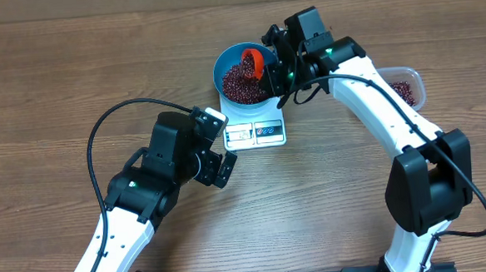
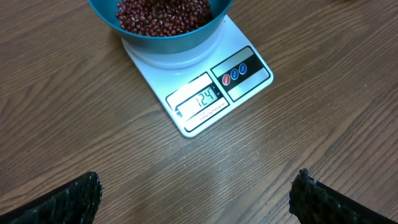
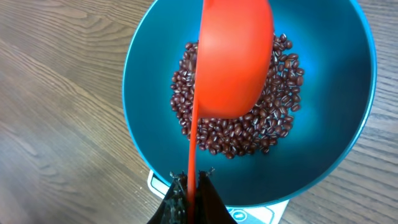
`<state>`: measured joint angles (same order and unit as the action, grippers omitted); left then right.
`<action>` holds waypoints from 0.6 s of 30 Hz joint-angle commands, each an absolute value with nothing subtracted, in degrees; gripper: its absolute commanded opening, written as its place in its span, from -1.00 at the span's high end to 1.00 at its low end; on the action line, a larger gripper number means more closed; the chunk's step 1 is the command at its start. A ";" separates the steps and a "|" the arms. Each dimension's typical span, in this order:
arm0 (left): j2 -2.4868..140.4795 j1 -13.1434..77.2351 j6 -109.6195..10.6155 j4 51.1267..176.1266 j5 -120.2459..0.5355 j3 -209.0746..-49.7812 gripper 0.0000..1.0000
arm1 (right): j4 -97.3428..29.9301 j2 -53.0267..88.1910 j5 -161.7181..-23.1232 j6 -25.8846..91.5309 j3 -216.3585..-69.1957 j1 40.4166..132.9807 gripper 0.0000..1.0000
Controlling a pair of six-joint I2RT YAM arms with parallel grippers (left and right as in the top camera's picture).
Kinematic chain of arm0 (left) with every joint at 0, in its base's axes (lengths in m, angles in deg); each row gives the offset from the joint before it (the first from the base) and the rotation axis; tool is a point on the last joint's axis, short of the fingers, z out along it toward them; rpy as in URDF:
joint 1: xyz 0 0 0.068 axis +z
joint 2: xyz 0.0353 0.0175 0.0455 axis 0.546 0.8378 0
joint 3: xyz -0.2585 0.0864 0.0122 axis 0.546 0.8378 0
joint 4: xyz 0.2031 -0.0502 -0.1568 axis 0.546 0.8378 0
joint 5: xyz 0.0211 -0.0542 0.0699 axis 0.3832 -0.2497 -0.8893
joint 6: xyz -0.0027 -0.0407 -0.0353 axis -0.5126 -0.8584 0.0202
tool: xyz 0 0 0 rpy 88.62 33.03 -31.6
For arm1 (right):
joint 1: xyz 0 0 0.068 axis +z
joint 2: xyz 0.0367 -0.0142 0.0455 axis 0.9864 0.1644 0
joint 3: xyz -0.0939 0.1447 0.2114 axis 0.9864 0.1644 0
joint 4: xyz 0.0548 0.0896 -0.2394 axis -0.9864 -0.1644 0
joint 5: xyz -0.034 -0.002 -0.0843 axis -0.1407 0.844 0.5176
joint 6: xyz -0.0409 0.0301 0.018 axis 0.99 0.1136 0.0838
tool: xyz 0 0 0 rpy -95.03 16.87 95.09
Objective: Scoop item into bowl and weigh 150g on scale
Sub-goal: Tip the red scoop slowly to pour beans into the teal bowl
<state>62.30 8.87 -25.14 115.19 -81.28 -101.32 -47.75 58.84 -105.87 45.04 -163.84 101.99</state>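
The blue bowl (image 1: 241, 74) stands on the white scale (image 1: 255, 132), holding a heap of dark red-brown beans (image 1: 242, 82). My right gripper (image 1: 278, 67) is shut on the thin handle of an orange scoop (image 1: 253, 62), whose cup hangs tilted above the beans (image 3: 239, 134) inside the bowl (image 3: 336, 112). In the right wrist view the scoop (image 3: 233, 59) covers much of the heap. My left gripper (image 1: 219, 150) stands open over bare table just in front of the scale (image 2: 211, 93), whose display faces it; the bowl (image 2: 161, 28) sits at that view's top edge.
A clear plastic tub (image 1: 407, 86) with more beans sits at the right, behind my right arm. A black cable loops over the table left of my left arm (image 1: 101, 135).
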 commanded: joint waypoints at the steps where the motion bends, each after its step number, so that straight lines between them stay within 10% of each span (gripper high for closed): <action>1: 62.60 9.09 -25.51 115.19 -81.67 -101.06 -0.99 | -47.22 58.68 -101.44 45.50 -165.63 102.77 0.93; 18: 62.60 9.09 -25.49 115.19 -81.69 -101.06 -0.99 | -47.49 58.68 -95.75 50.00 -165.63 103.80 0.93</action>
